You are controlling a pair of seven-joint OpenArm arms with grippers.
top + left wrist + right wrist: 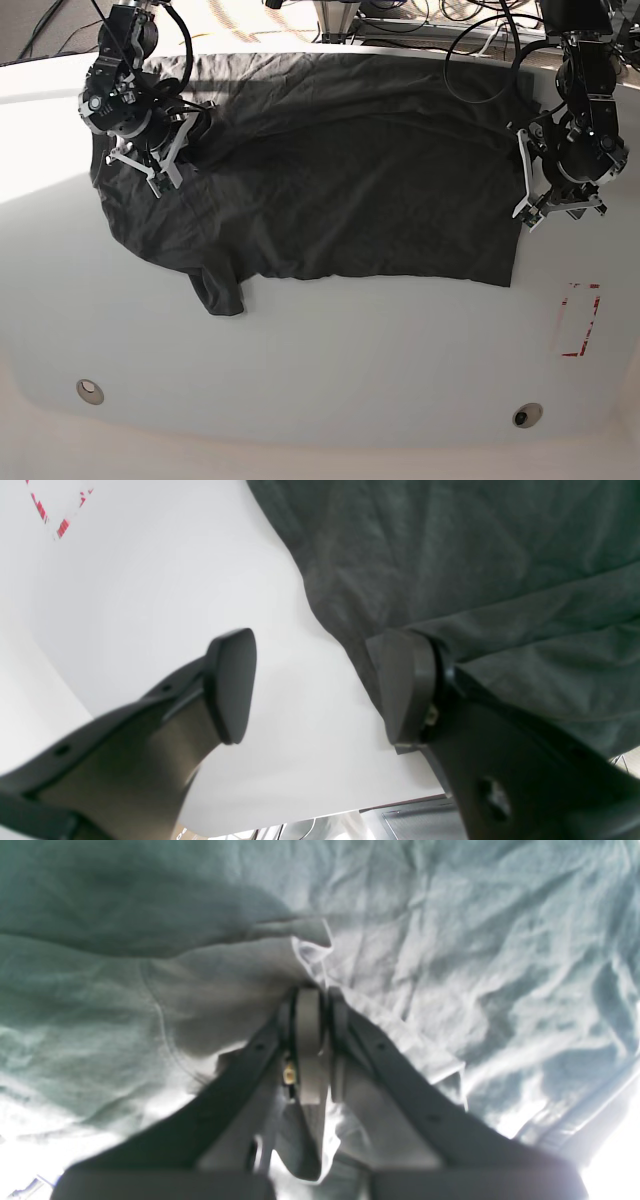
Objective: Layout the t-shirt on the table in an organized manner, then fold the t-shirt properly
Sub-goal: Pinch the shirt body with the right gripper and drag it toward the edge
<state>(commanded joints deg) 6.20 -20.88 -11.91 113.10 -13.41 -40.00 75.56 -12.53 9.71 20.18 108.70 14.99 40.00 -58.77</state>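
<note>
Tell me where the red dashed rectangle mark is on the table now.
In the base view, the red dashed rectangle mark lies near the right edge of the table, below the left gripper and just right of the t-shirt.

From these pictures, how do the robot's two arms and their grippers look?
Both arms are black with looping black cables. The left gripper has two black curved fingers ending in flat, rounded dark pads. The right gripper shows the same fingers; its pads look grey. From above, white parts show on both.

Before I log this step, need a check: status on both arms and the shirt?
Left gripper open at shirt edge, holding nothing. Right gripper shut on cloth. Shirt spread on table, sleeve side bunched. Nothing in the way.
</note>
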